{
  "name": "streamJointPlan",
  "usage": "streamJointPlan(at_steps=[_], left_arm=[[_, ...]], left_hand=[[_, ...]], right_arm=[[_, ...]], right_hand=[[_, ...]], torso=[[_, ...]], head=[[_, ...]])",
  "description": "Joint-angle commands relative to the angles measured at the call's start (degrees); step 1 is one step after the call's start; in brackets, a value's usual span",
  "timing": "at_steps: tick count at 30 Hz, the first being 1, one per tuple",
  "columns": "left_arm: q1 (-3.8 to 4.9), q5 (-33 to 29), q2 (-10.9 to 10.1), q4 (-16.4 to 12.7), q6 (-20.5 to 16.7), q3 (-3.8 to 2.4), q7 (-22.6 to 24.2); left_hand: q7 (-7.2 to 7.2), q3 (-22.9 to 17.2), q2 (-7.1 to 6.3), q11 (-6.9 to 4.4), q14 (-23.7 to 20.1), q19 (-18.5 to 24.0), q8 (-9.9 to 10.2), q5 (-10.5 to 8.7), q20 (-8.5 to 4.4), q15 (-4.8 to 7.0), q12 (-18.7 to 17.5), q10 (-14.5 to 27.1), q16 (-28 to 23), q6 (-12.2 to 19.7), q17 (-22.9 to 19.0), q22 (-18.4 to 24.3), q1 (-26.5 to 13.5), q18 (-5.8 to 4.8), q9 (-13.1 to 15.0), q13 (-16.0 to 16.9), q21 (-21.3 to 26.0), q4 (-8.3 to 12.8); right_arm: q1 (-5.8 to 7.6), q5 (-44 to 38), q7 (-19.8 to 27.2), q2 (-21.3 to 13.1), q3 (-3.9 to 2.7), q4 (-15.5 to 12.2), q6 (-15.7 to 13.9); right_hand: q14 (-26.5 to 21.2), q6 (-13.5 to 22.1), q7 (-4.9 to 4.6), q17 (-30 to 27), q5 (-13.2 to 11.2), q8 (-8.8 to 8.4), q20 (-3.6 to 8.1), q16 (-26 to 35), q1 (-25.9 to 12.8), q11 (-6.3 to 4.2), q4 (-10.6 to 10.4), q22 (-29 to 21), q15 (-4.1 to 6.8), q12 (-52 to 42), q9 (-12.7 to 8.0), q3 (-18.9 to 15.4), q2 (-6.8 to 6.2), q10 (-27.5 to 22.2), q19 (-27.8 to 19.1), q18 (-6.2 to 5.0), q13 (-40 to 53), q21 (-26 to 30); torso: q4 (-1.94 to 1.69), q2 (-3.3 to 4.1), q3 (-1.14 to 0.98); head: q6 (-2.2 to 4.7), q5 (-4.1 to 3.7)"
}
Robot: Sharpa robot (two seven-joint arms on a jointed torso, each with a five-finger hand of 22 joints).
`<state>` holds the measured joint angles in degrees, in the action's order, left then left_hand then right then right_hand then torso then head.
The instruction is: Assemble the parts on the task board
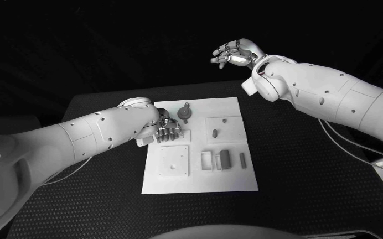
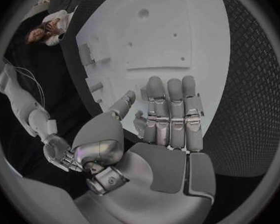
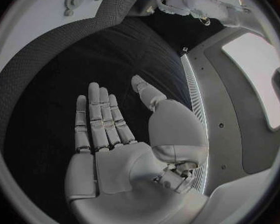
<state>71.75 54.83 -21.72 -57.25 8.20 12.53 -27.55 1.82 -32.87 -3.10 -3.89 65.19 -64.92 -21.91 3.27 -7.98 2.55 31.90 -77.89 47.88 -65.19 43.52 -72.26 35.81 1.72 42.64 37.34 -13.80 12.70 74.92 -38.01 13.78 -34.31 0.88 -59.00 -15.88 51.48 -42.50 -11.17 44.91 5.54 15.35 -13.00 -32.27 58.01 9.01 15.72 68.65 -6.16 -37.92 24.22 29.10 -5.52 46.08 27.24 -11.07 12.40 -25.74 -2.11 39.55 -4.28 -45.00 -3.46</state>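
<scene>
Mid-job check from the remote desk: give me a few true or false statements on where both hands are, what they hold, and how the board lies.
1. The left hand is over the left edge of the white board. True.
2. The right hand is pressing a part into the board. False: it is raised beyond the table's far edge, away from the board.
3. The right hand holds nothing, fingers stretched out. True.
4. The left hand holds a part. False: in the left wrist view its fingers are bent and nothing is in them.
5. A round part with a stem lies near the board's far edge. True.
</scene>
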Motion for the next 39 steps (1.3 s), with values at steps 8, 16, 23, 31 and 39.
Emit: streamJointPlan(at_steps=[8,16,23,31,39], left_arm=[[0.02,-0.6,-0.1,0.4,0.1,-0.06,0.5],[0.17,-5.6,-1.4,0.3,4.2,-2.56,1.3],[2.85,-11.9,-4.8,-1.9,4.7,-5.29,1.3],[5.87,-5.0,-6.3,-0.8,1.1,-5.68,1.5],[5.8,-0.6,-2.2,6.8,-1.4,-5.36,2.4]], left_hand=[[0.24,0.0,-0.03,0.22,-0.6,-0.3,0.2,-0.21,-0.09,-0.08,0.4,0.3,0.3,-0.1,-0.1,-0.1,0.5,0.18,0.1,-0.1,0.4,0.0],[0.43,0.2,-0.28,0.35,-1.0,-0.1,0.6,-0.25,-0.02,-0.13,0.2,0.8,0.3,0.3,-0.4,-0.2,0.5,0.1,0.1,-0.2,0.7,0.2],[3.11,0.4,0.52,2.59,-4.9,2.2,4.1,-0.15,0.69,-0.92,0.8,4.8,0.9,7.3,-1.4,-0.5,1.9,-0.56,-0.5,-0.4,2.7,1.9],[3.81,0.5,0.11,3.19,-5.4,2.2,5.0,-0.21,0.79,-1.01,1.9,5.5,1.8,9.5,-1.6,-0.8,1.9,-0.53,-0.9,-0.2,3.1,1.7],[5.2,0.3,-0.85,4.54,-8.0,4.2,6.8,-0.33,1.48,-1.8,1.4,8.3,1.3,13.0,-2.7,-0.7,1.7,-0.91,-2.0,-1.0,4.7,1.1]], right_arm=[[0.0,-0.4,0.3,0.0,-0.05,0.0,0.6],[0.0,-0.4,0.3,0.0,-0.05,0.4,0.6],[0.0,-0.3,0.3,-0.3,-0.05,0.7,0.5],[0.0,-0.3,0.2,-0.3,-0.05,0.7,0.6],[0.0,-0.2,0.2,0.2,-0.05,1.0,0.4]], right_hand=[[-0.3,0.4,-2.06,0.1,-0.1,0.27,0.02,0.4,-0.4,0.34,-0.1,0.1,-0.01,-0.2,-0.1,-0.2,-0.43,-0.2,0.5,0.01,-0.1,-0.3],[-0.3,0.4,-2.06,0.1,-0.1,0.28,0.02,0.4,-0.4,0.35,-0.1,0.1,-0.02,-0.3,-0.1,-0.2,-0.44,-0.2,0.5,0.01,-0.1,-0.3],[-0.4,0.4,-2.06,0.2,-0.1,0.31,-0.01,0.4,-0.5,0.35,-0.2,0.2,-0.04,-0.3,-0.1,-0.3,-0.46,-0.2,0.4,0.05,-0.2,-0.2],[-0.4,0.4,-2.05,0.2,-0.1,0.32,-0.02,0.5,-0.6,0.34,-0.2,0.2,-0.04,-0.3,-0.2,-0.3,-0.43,-0.2,0.3,0.07,-0.2,-0.1],[-0.4,0.6,-2.09,0.2,-0.1,0.26,-0.04,0.5,-0.7,0.38,-0.3,0.3,-0.07,-0.3,-0.2,-0.3,-0.49,-0.3,0.3,0.06,-0.4,-0.1]], torso=[[-0.01,0.01,-0.01],[-0.02,-0.01,0.01],[-0.05,-0.03,0.01],[-0.05,0.0,0.03],[0.12,0.1,-0.06]], head=[[0.05,0.01],[0.5,0.03],[1.19,0.13],[1.72,0.17],[2.17,0.28]])
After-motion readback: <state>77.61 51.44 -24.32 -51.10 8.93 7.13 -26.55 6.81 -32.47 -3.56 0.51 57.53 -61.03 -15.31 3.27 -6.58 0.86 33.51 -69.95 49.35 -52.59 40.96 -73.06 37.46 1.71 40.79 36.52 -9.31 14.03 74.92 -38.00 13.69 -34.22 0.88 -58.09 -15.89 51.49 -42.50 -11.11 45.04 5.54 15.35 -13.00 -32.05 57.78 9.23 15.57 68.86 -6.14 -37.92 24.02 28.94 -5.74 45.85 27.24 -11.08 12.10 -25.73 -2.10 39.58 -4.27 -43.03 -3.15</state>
